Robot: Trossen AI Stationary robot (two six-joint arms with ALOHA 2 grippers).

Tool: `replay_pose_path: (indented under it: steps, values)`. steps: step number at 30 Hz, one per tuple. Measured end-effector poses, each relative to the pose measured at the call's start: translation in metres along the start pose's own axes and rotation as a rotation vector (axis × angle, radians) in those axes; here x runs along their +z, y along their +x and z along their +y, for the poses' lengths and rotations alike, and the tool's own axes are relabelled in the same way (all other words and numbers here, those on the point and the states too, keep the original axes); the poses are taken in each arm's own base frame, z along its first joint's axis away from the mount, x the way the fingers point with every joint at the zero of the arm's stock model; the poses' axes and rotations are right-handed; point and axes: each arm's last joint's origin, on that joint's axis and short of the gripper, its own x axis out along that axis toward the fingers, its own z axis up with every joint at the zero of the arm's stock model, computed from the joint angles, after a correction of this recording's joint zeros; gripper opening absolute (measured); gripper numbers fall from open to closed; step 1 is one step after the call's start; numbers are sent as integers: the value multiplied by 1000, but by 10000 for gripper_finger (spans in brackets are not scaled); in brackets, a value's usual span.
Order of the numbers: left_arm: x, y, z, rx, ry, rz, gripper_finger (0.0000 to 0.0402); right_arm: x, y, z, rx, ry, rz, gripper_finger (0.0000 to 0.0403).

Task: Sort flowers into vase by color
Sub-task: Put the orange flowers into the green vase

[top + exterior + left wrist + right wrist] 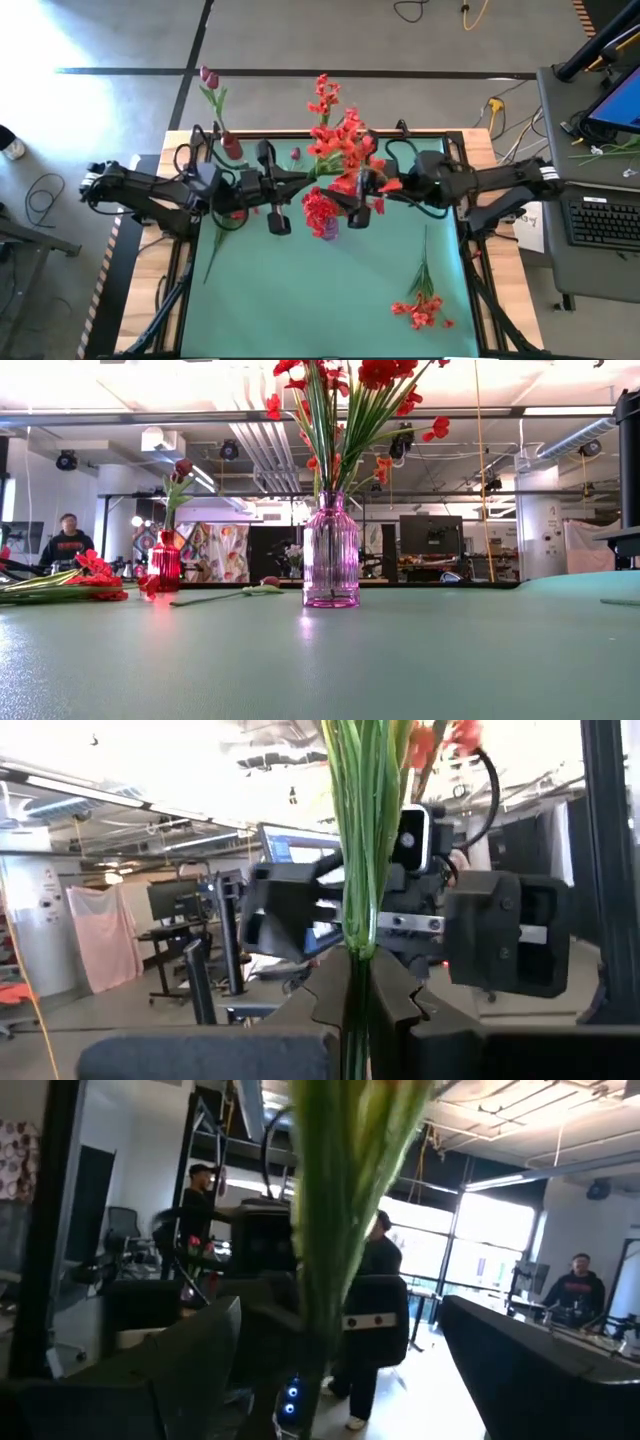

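Observation:
A bunch of red and orange-red flowers (335,140) stands upright on green stems in a ribbed purple glass vase (330,555) at the table's middle. My left gripper (358,988) is shut on the stems of a separate bunch above the vase, reaching in from the table's left (303,180). My right gripper (362,186) faces it from the right, open, with the stems (335,1220) between its spread fingers. A red vase (165,565) holds a magenta tulip (208,76). One red spray (422,305) lies near the right edge, and another red spray (70,582) lies on the left. My left gripper pinches the bundle of green stems (360,925) between its two fingers, at a point above the vase's mouth. The fingers come in level from the table's left, across the stems. The stems stand upright, with their lower ends in the air.
A loose magenta bud on a stem (245,591) lies on the green mat (330,300) between the two vases. Free mat shows along the near side. A desk with a keyboard (605,220) stands off the right edge. People are in the room behind.

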Motion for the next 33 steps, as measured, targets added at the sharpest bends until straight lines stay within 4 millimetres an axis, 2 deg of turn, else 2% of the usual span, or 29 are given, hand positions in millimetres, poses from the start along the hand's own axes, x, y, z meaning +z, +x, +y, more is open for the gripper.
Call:
replay_pose_path:
  steps: [5, 9, 17, 23, 27, 30, 33]
  values:
    - [-7, 5, -3, -4, 1, 17, 0, -4, 15, 3, -2, -7, 6, 332]
    - [-7, 6, -4, -4, -12, 17, 0, -4, 18, 3, -3, 15, 2, 305]
    - [-6, 5, -3, 0, -68, 15, 6, -4, 18, 3, -4, 62, 5, 185]
    - [-5, 3, -1, 2, -67, 25, 52, -6, 18, 3, 1, 59, 22, 86]
    - [-4, 1, 3, 6, -58, 45, 93, -6, 17, 3, 2, 54, 29, 36]
    - [-3, -2, 6, 8, -46, 73, 119, -5, 16, 2, 0, 33, 27, 16]
    - [-2, -9, 13, 11, -43, 121, 139, 0, 13, -2, -39, 13, 32, 19]
